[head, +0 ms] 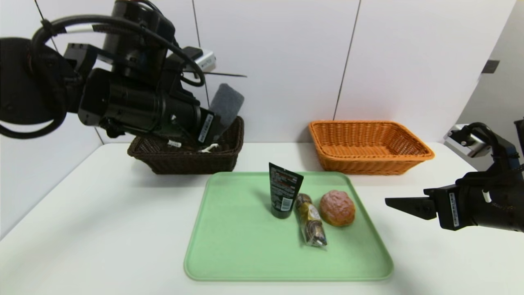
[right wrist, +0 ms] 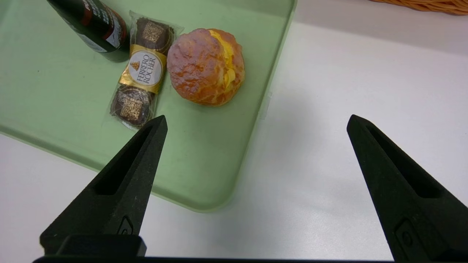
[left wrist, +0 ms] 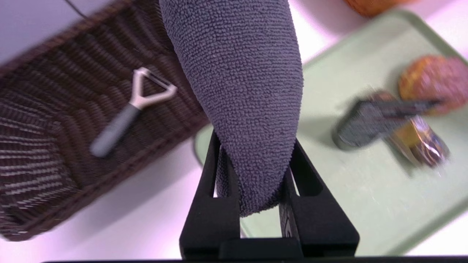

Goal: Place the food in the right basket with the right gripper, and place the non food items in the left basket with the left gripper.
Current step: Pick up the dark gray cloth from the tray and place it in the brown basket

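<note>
Peeler (left wrist: 120, 113) binned left, cloth (left wrist: 241, 91) pinched in left gripper (left wrist: 257, 179) — tube (head: 283, 192), snack (head: 311, 221), bun (head: 337, 208) remain; right gripper (right wrist: 257, 122) gapes wide, empty.

On the light green tray with a raised rim (right wrist: 204, 153), you see the round golden-brown bun with a pink crackled top (right wrist: 206, 67), the long clear-wrapped gold-and-brown Ferrero Rocher snack (right wrist: 142, 71) and, partly visible, the black plastic tube with printed labels (right wrist: 100, 27).

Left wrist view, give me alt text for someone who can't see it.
The left gripper pinches a dark grey cloth. Beside it, a dark brown basket holds a grey-handled peeler; opposite, a green tray carries a black tube, wrapped snack and bun.
</note>
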Tool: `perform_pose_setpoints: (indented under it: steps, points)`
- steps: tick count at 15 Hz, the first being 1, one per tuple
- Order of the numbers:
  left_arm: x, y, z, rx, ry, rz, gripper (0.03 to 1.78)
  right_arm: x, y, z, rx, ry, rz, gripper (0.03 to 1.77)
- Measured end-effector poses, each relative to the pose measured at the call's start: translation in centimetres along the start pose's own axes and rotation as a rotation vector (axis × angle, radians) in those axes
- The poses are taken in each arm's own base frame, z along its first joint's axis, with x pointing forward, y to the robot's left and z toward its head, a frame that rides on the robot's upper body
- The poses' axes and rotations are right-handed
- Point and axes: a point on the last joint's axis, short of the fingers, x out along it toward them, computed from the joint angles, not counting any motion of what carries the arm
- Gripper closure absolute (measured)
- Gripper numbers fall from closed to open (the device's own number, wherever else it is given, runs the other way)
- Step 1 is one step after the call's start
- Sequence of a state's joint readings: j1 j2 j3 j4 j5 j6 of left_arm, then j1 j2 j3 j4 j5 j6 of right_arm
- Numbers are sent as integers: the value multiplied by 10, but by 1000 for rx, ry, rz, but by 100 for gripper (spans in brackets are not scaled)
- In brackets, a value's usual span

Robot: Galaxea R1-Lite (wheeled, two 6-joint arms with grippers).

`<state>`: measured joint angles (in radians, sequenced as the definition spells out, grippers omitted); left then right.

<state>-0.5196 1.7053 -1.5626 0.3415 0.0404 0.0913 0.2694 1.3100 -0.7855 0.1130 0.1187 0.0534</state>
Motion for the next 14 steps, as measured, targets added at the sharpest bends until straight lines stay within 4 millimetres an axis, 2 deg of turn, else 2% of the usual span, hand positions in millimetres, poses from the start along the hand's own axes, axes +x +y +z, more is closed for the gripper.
perform_pose_setpoints:
  steps: [2, 5, 10, 13, 14]
  points:
    - [9, 23, 14, -32, -3, 60, 149, 0, 0, 0, 0, 1, 0, 10]
    - [45, 52, 16, -75, 32, 123, 149, 0, 0, -2, 1, 5, -1, 10]
    - [111, 84, -12, -161, 141, 173, 149, 1, 0, -2, 3, 6, -1, 10]
    - [132, 93, -27, -198, 191, 186, 149, 1, -1, -2, 4, 6, -3, 10]
    - [136, 94, -30, -201, 208, 187, 144, 1, -1, -2, 5, 6, -4, 10]
